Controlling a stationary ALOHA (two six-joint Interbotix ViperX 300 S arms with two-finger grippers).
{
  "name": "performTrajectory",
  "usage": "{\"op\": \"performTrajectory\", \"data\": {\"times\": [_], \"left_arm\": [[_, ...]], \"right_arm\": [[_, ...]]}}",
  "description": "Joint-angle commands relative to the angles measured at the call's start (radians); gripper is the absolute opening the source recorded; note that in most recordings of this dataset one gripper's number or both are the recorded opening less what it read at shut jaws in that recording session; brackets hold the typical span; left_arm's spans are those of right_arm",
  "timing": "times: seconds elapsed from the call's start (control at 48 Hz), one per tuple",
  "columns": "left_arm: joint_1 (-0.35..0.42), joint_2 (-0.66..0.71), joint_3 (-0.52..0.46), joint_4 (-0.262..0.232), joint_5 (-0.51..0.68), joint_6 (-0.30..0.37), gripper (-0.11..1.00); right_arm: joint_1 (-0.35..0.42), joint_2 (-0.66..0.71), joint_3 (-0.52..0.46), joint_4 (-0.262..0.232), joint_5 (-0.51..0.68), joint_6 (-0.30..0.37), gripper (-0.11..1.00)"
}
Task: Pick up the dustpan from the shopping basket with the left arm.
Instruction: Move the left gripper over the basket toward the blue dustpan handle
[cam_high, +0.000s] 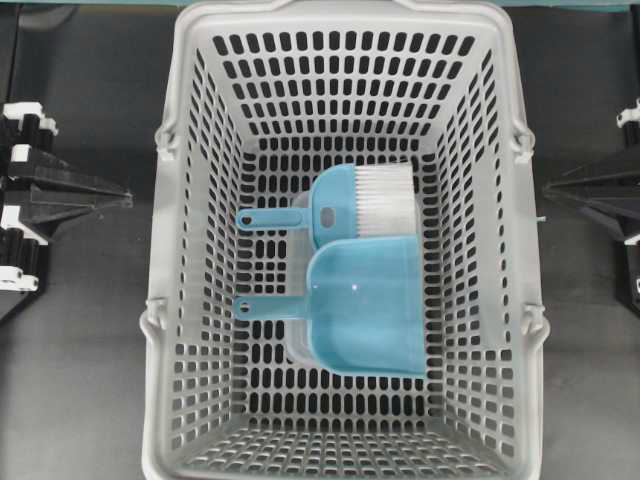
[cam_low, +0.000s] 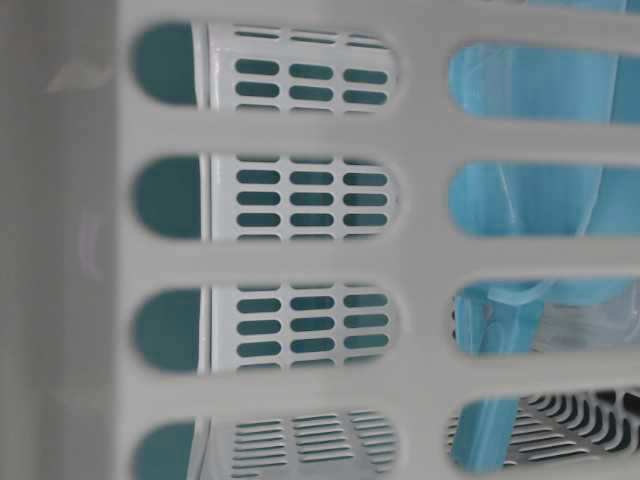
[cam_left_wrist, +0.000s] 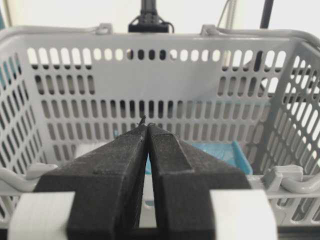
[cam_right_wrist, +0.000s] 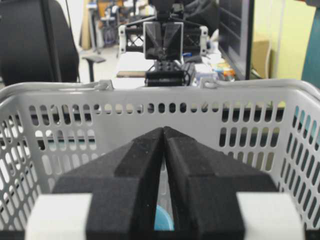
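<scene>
Lying flat in the basket (cam_high: 190, 250), the dustpan (cam_high: 365, 310) touches a brush (cam_high: 360, 205); left gripper (cam_left_wrist: 146, 131) and right gripper (cam_right_wrist: 163, 134) both pressed together, empty

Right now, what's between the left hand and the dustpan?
Overhead view: the shopping basket wall stands between the left hand and the dustpan.

The shopping basket (cam_high: 200, 150) at the centre of the frame looks like light grey moulded plastic, smooth with a dull satin sheen, its walls and floor pierced by rounded slots. The dustpan (cam_high: 365, 305) on its floor is teal-blue plastic, smooth and slightly glossy, with a small highlight on the scoop. Above it, the brush (cam_high: 340, 205) has a matching teal plastic body and fine white bristles. The left gripper (cam_left_wrist: 146, 129) shows matt black, finely grainy fingers; the right gripper (cam_right_wrist: 163, 131) looks alike.
</scene>
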Motion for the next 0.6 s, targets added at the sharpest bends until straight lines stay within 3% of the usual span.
{"op": "performTrajectory", "data": {"times": [0.0, 0.083, 0.271, 0.584], "left_arm": [[-0.003, 0.008, -0.069, 0.043, 0.048, -0.028, 0.06], [-0.003, 0.020, -0.144, 0.043, 0.164, -0.041, 0.00], [-0.023, 0.098, -0.356, 0.043, 0.469, -0.048, 0.00], [-0.095, 0.434, -0.801, 0.043, 0.985, -0.038, 0.00]], "right_arm": [[0.005, 0.006, -0.014, 0.002, -0.005, 0.008, 0.00], [0.005, -0.002, -0.014, 0.015, 0.012, 0.012, 0.00], [0.005, -0.014, -0.017, 0.018, 0.077, 0.054, 0.00], [0.008, -0.025, -0.017, 0.018, 0.098, 0.087, 0.00]]}}
